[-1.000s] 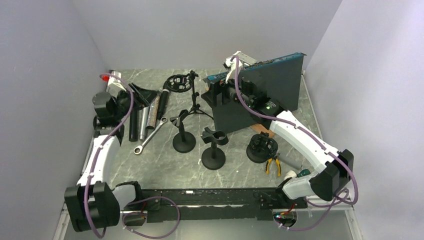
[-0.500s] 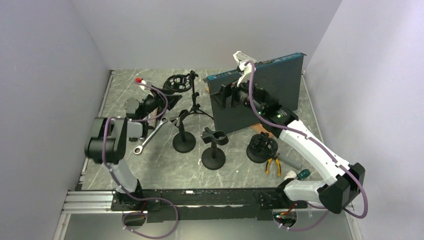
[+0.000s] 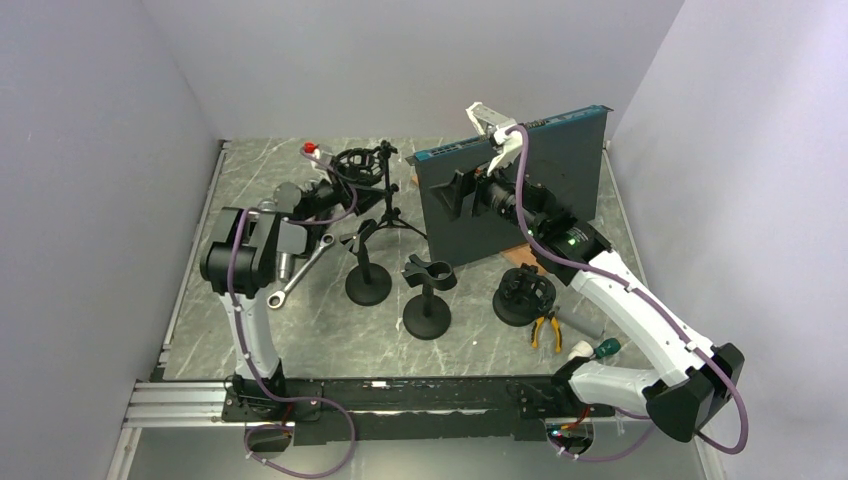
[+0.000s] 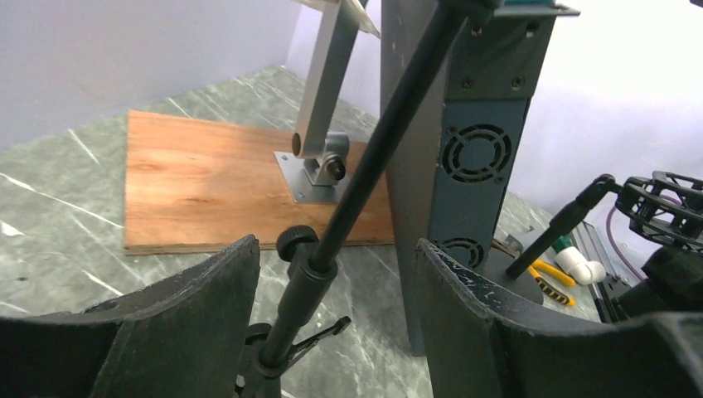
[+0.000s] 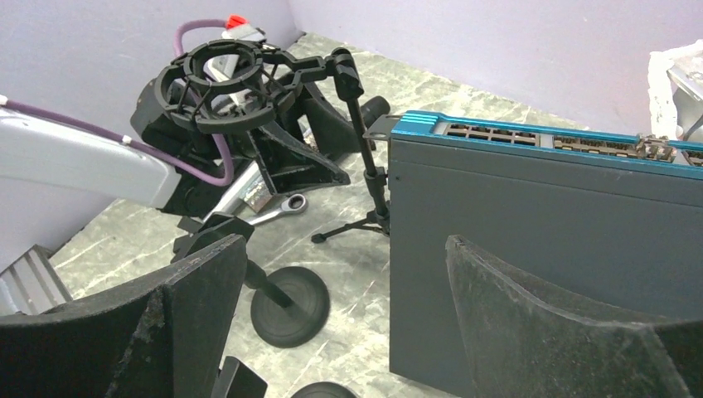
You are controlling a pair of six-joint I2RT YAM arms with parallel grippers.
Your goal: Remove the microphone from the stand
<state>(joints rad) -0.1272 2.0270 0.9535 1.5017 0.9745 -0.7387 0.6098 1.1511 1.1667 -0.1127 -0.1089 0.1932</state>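
A black tripod stand [image 3: 388, 195] carries an empty ring shock mount [image 3: 353, 166], also clear in the right wrist view [image 5: 222, 81]. A silver microphone-like cylinder [image 5: 253, 189] lies on the table, mostly hidden under my left arm. My left gripper [image 3: 350, 203] is open, and in the left wrist view [image 4: 336, 245] its fingers stand on either side of the stand's pole [image 4: 365, 166] without touching it. My right gripper [image 3: 458, 190] is open and empty, held in the air in front of the dark box; in its wrist view [image 5: 344, 240] nothing lies between its fingers.
A dark box with a blue top [image 3: 520, 190] stands at the back right on a wooden board [image 4: 207, 178]. Two clip stands [image 3: 368, 270] [image 3: 428, 300], a short shock-mount stand [image 3: 525, 295], yellow pliers [image 3: 545, 328] and a wrench [image 3: 300, 275] are on the table.
My left arm has swung from the far left towards the middle, and its open gripper now straddles the tripod pole. My right gripper has shifted slightly right along the box.
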